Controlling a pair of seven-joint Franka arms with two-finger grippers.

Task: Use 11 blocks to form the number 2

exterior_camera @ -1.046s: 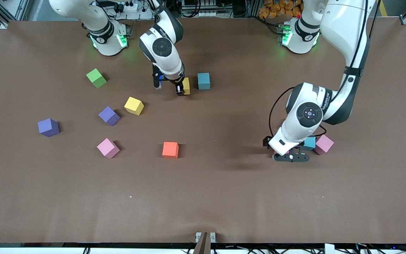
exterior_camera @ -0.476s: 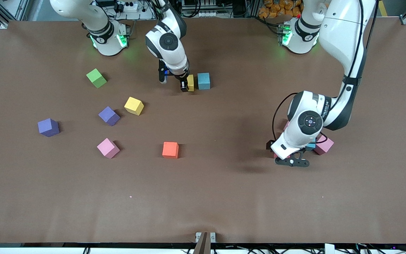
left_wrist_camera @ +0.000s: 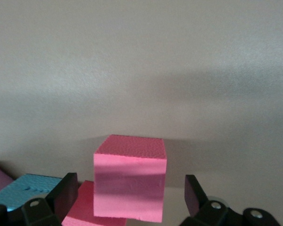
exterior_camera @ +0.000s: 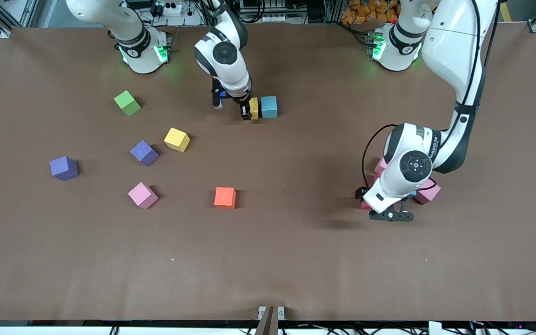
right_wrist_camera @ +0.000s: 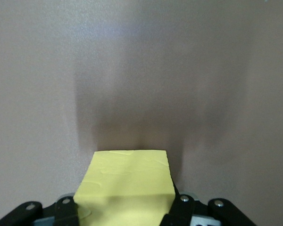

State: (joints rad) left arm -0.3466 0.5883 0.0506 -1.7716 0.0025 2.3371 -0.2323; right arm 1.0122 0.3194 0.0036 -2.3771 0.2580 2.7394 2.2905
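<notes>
My right gripper (exterior_camera: 249, 112) is shut on a yellow block (exterior_camera: 254, 108), holding it low and right beside a blue block (exterior_camera: 269, 106). In the right wrist view the yellow block (right_wrist_camera: 127, 181) fills the gap in the gripper (right_wrist_camera: 125, 209). My left gripper (exterior_camera: 390, 213) hangs open over a cluster of blocks near the left arm's end. A pink block (left_wrist_camera: 130, 176) sits between its fingers (left_wrist_camera: 65, 190) with a gap on each side. Beside it lie a red block (left_wrist_camera: 82, 212) and a light blue block (left_wrist_camera: 23, 186). From the front, a pink block (exterior_camera: 428, 191) and a red block (exterior_camera: 366, 204) peek out.
Loose on the table toward the right arm's end are a lime-green cube (exterior_camera: 127, 103), a yellow block (exterior_camera: 177, 139), two purple blocks (exterior_camera: 144, 152) (exterior_camera: 63, 168), a pink block (exterior_camera: 142, 195) and an orange block (exterior_camera: 225, 197).
The right gripper has carried the yellow block closer to the blue block. The left gripper has shifted a little toward the left arm's end over the cluster, still open.
</notes>
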